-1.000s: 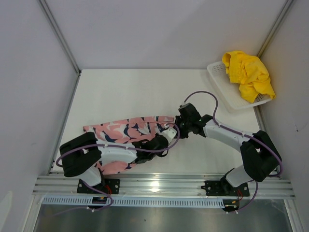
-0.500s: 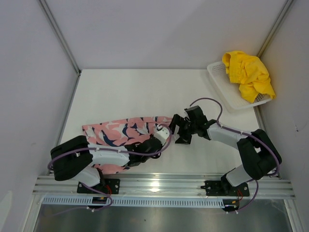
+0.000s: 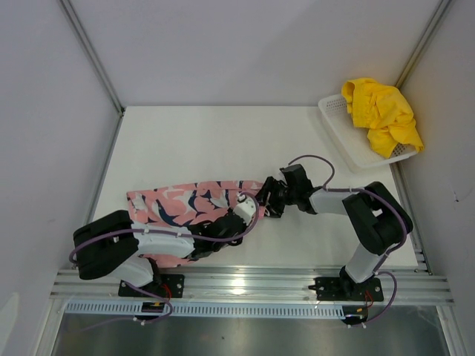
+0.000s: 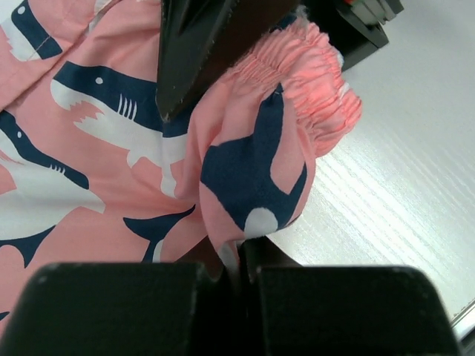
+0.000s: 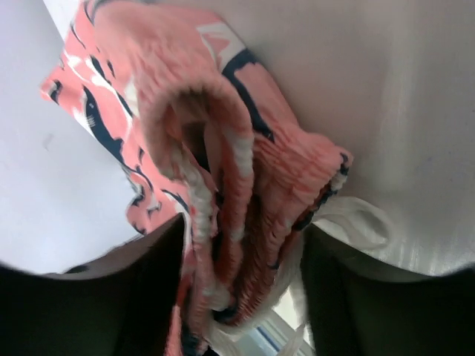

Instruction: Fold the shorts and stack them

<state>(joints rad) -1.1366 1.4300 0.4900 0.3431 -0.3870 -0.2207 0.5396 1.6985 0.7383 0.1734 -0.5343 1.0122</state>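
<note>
Pink shark-print shorts (image 3: 178,205) lie rumpled — elastic waistband (image 4: 312,81) bunched and ruffled.

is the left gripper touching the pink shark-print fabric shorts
Touching. In the left wrist view the left gripper is shut, pinching a fold of the pink shark-print fabric shorts.

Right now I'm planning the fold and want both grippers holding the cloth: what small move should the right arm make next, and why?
Probably close the right gripper on the waistband of the pink shorts. Its jaws stand open with that bunched band between them, while the left gripper is shut on the fabric nearby.
</note>
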